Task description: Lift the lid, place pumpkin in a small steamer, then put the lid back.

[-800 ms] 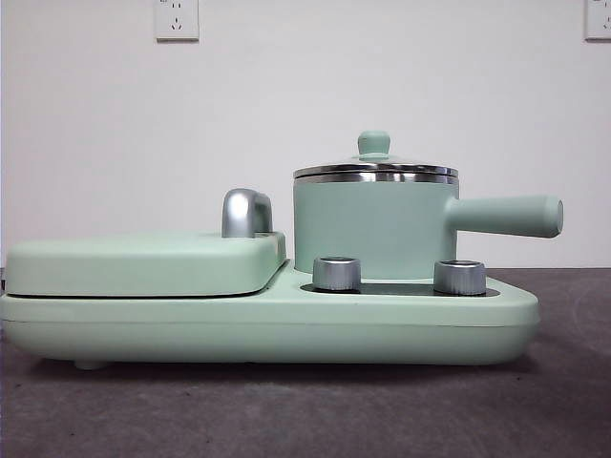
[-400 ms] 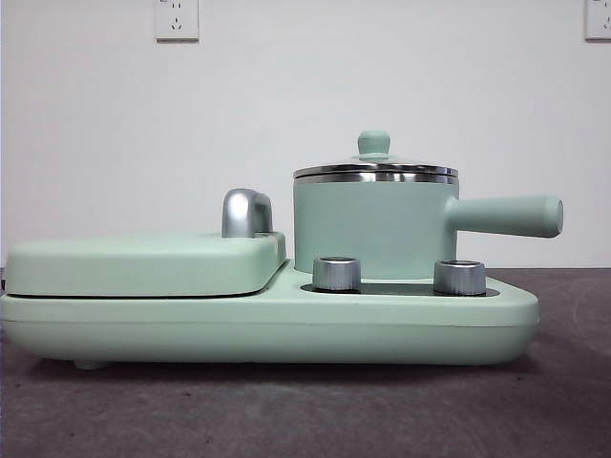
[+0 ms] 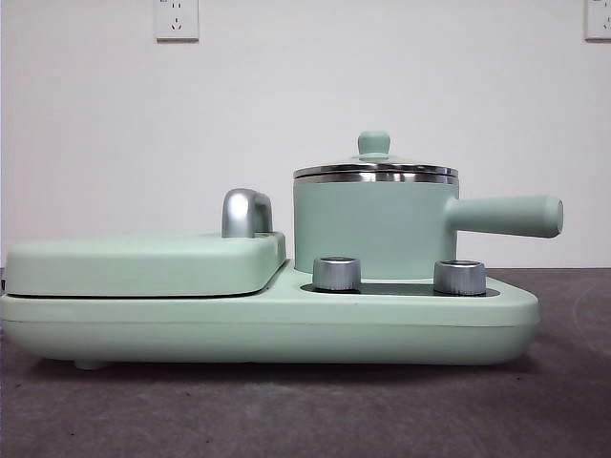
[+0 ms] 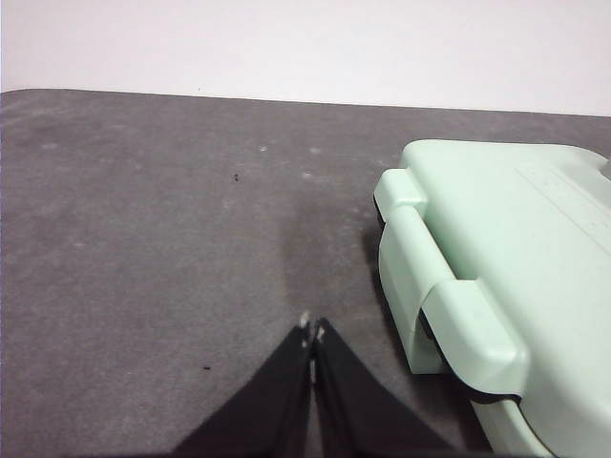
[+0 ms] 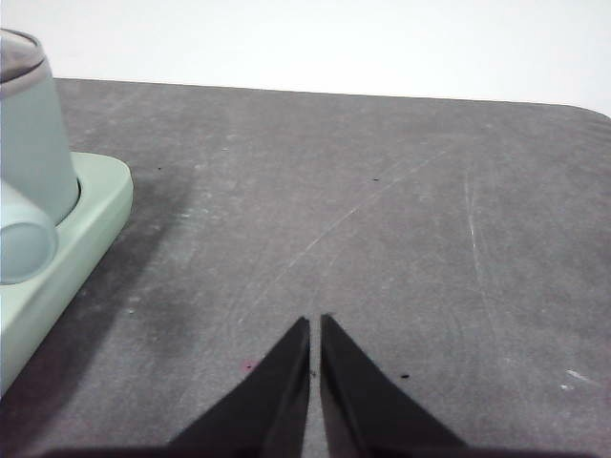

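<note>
The small steamer (image 3: 372, 227) is a mint-green pot with a long side handle (image 3: 506, 216). It stands on the right side of a mint-green cooker base (image 3: 267, 324). The lid (image 3: 374, 168), with its steel rim and mint-green knob (image 3: 373, 143), sits shut on the steamer. The steamer also shows at the edge of the right wrist view (image 5: 29, 143). The pumpkin is out of view. My left gripper (image 4: 312, 332) is shut and empty over the bare grey table beside the griddle cover (image 4: 506, 267). My right gripper (image 5: 314, 329) is shut and empty over the table, apart from the steamer.
A flat mint-green griddle cover (image 3: 143, 262) with a chrome handle (image 3: 245, 212) lies on the left half of the base. Two steel dials (image 3: 336, 273) (image 3: 459, 277) stand in front of the steamer. Grey table (image 5: 382, 219) stretches around the cooker; a white wall is behind.
</note>
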